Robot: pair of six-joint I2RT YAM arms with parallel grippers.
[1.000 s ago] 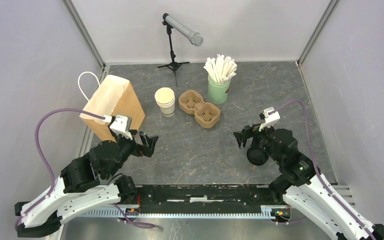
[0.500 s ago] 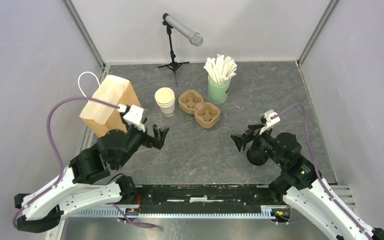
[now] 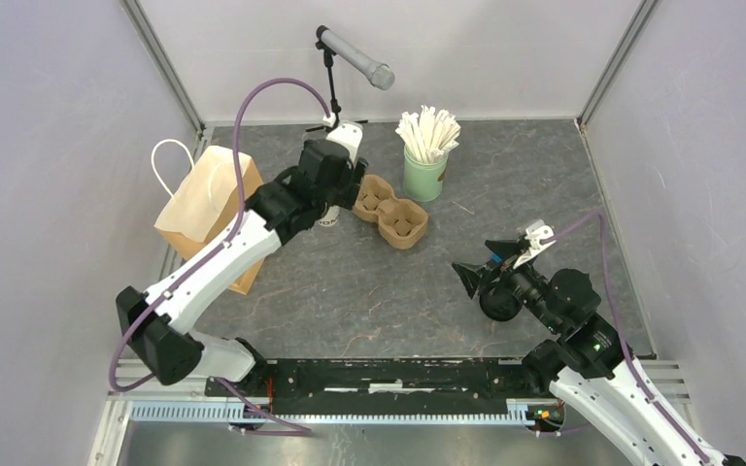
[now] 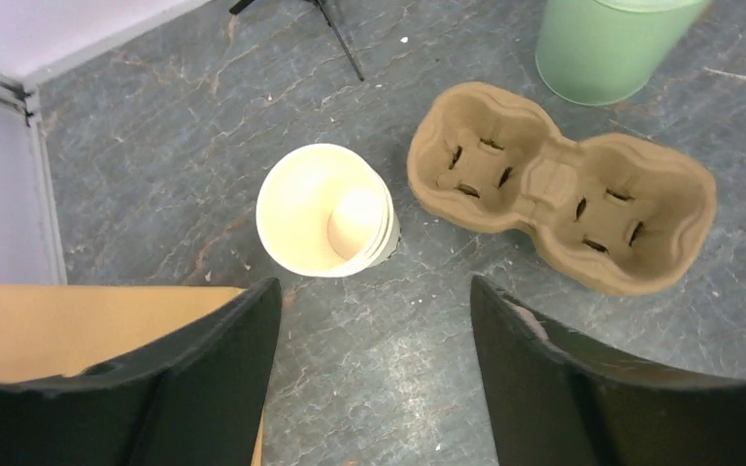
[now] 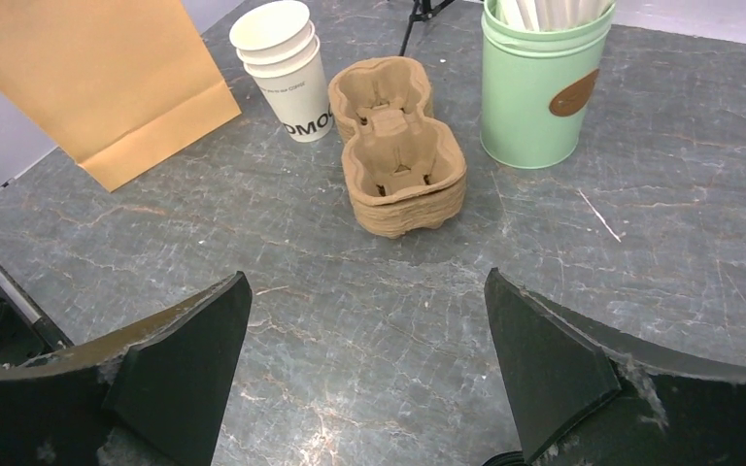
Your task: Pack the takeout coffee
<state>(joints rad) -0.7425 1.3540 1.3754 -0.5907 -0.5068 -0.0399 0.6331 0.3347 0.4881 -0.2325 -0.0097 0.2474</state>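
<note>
No white cup with a black lid shows in any view. A stack of lidless cream-white cups (image 4: 325, 209) stands between the brown paper bag (image 3: 199, 204) and the brown pulp cup carrier (image 3: 393, 216). The stack also shows in the right wrist view (image 5: 287, 68). My left gripper (image 4: 374, 291) is open and empty. It hovers well above the floor by the stack and hides most of it in the top view (image 3: 340, 194). My right gripper (image 3: 476, 264) is open and empty, low at the right, pointing toward the carrier (image 5: 398, 146).
A green tin (image 3: 424, 175) of paper-wrapped straws stands behind the carrier. A microphone on a stand (image 3: 335, 97) is at the back. A round black object (image 3: 498, 303) lies under my right arm. Grey walls close in left, right and back.
My left arm has swung from the front left, beside the bag, far forward to above the cup stack. My right gripper has shifted slightly and stays open.
</note>
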